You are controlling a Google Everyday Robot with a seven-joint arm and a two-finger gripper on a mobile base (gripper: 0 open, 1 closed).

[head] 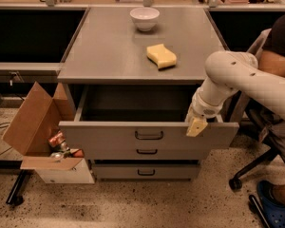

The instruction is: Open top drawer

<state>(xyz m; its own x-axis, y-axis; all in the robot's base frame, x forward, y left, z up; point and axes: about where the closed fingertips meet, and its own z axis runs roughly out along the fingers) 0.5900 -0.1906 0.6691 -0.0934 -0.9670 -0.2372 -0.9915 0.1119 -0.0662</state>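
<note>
The top drawer [104, 136] is a wide grey metal drawer with a small dark loop handle [148, 135] at the centre of its flat front. It stands pulled far out from the cabinet, and its inside looks dark and empty. My gripper [196, 126] is at the drawer's right end, hanging over the top edge of the front panel, well to the right of the handle. The white arm [237, 77] reaches in from the right.
The middle drawer [147, 152] and bottom drawer [146, 171] sit closed below. A white bowl [144, 18] and a yellow sponge [161, 56] lie on the countertop. An open cardboard box [35, 127] stands at left. A seated person [280, 42] and chair base are at right.
</note>
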